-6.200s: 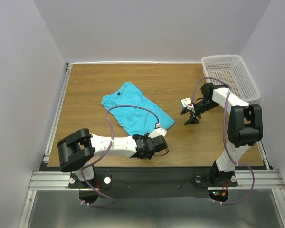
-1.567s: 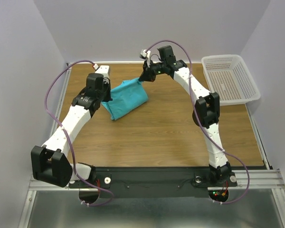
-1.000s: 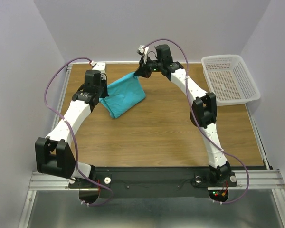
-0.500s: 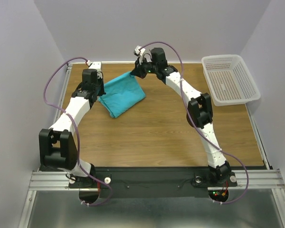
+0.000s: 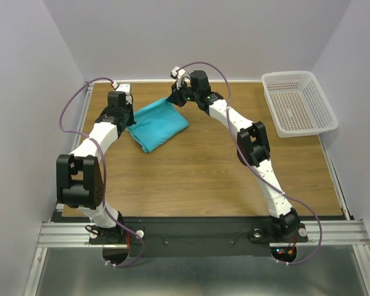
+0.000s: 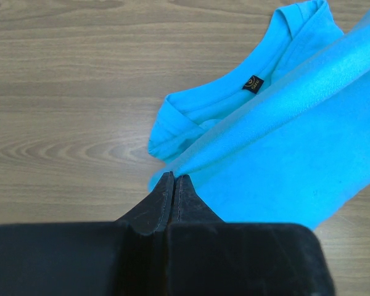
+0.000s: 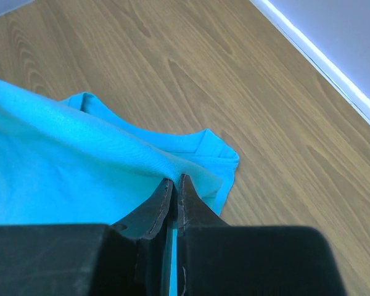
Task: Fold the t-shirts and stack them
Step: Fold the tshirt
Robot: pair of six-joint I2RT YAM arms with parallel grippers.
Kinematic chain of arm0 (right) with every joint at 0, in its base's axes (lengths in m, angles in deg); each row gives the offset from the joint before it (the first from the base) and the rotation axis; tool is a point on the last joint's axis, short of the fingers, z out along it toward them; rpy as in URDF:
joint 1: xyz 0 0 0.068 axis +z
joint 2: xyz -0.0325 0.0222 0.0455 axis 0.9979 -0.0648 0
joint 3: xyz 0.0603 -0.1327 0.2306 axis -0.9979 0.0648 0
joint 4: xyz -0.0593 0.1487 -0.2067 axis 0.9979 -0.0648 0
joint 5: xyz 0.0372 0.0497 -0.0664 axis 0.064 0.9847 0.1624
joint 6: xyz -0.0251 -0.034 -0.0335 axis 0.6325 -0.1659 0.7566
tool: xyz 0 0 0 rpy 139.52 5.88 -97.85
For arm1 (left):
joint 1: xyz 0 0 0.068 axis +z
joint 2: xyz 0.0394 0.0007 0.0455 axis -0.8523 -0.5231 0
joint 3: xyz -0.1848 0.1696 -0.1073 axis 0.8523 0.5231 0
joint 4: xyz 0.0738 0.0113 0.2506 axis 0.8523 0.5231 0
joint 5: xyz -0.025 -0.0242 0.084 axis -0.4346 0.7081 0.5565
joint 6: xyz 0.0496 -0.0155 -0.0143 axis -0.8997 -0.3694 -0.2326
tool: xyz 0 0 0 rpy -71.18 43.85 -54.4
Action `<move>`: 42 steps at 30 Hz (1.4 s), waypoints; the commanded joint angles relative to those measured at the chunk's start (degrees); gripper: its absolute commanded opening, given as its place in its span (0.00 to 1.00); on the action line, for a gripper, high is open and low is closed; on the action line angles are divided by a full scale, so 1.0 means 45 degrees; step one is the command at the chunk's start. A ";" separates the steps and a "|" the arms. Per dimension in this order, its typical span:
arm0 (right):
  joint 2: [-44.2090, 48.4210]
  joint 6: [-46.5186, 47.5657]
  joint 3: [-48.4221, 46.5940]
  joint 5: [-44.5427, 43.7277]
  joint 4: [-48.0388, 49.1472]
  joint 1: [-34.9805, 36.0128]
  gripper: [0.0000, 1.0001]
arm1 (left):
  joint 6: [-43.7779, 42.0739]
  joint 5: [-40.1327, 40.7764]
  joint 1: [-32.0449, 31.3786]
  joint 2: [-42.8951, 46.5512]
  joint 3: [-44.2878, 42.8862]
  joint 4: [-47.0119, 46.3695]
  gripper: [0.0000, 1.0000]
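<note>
One turquoise-blue t-shirt point(image 5: 157, 124) lies folded over at the far middle-left of the wooden table point(image 5: 197, 172). My left gripper point(image 5: 129, 121) is shut on the fabric at its left end; in the left wrist view point(image 6: 174, 177) the raised edge runs up to the right over the collar point(image 6: 299, 18) with its small label. My right gripper point(image 5: 173, 98) is shut on the far right end, and in the right wrist view point(image 7: 175, 179) the t-shirt point(image 7: 68, 160) drapes leftward from the closed tips. The edge is stretched between both grippers.
A white perforated basket point(image 5: 298, 102) stands at the table's far right corner. The back wall edge point(image 7: 320, 58) runs close behind the right gripper. A metal rail point(image 5: 74, 145) borders the table's left side.
Over the last second both grippers have carried the held edge farther toward the back of the table and lower. The t-shirt now lies flatter, doubled over itself.
</note>
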 commanded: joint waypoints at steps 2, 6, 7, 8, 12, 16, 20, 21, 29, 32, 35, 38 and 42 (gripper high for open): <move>-0.0050 -0.0343 -0.0514 -0.0689 0.1376 0.0028 0.01 | -0.0123 0.0358 0.0322 -0.0065 -0.0611 -0.0612 0.00; -0.0186 -0.0402 -0.0573 -0.0923 0.1357 0.0067 0.01 | -0.0142 0.0339 0.0401 -0.0183 -0.0592 -0.0749 0.00; -0.0206 -0.0402 -0.0592 -0.0982 0.1376 0.0067 0.00 | -0.0162 0.0319 0.0420 -0.0241 -0.0611 -0.0768 0.00; -0.0226 -0.0383 -0.0592 -0.1079 0.1744 0.0067 0.01 | -0.0181 0.0261 0.0440 -0.0338 -0.0650 -0.0788 0.00; -0.0323 -0.0383 -0.0592 -0.1236 0.1864 0.0106 0.01 | -0.0221 0.0182 0.0479 -0.0709 -0.0826 -0.0788 0.00; -0.0440 -0.0383 -0.0631 -0.1314 0.1943 0.0106 0.00 | -0.0182 0.0182 0.0537 -0.0905 -0.0943 -0.0807 0.00; -0.0577 -0.0402 -0.0748 -0.1373 0.2021 0.0125 0.01 | -0.0084 0.0299 0.0577 -0.0983 -0.0943 -0.0788 0.00; -0.0635 -0.0422 -0.0768 -0.1392 0.2040 0.0125 0.01 | -0.0084 0.0299 0.0577 -0.0984 -0.0924 -0.0788 0.00; -0.0792 -0.0383 -0.0807 -0.1510 0.2177 0.0164 0.01 | 0.0033 0.0358 0.0616 -0.1100 -0.0827 -0.0808 0.00; -0.0851 -0.0363 -0.0827 -0.1549 0.2216 0.0184 0.01 | 0.0053 0.0397 0.0635 -0.1178 -0.0846 -0.0808 0.00; -0.0890 -0.0324 -0.0885 -0.1549 0.2236 0.0184 0.05 | 0.0033 0.0552 0.0674 -0.1393 -0.0962 -0.0769 0.00; -0.0890 -0.0246 -0.0905 -0.1685 0.2255 0.0184 0.33 | 0.0247 0.0651 0.0811 -0.1530 -0.1061 -0.0671 0.01; -0.0617 0.0045 -0.0847 -0.2172 0.2255 0.0126 0.66 | 0.0541 0.0846 0.0947 -0.1453 -0.1041 -0.0632 0.40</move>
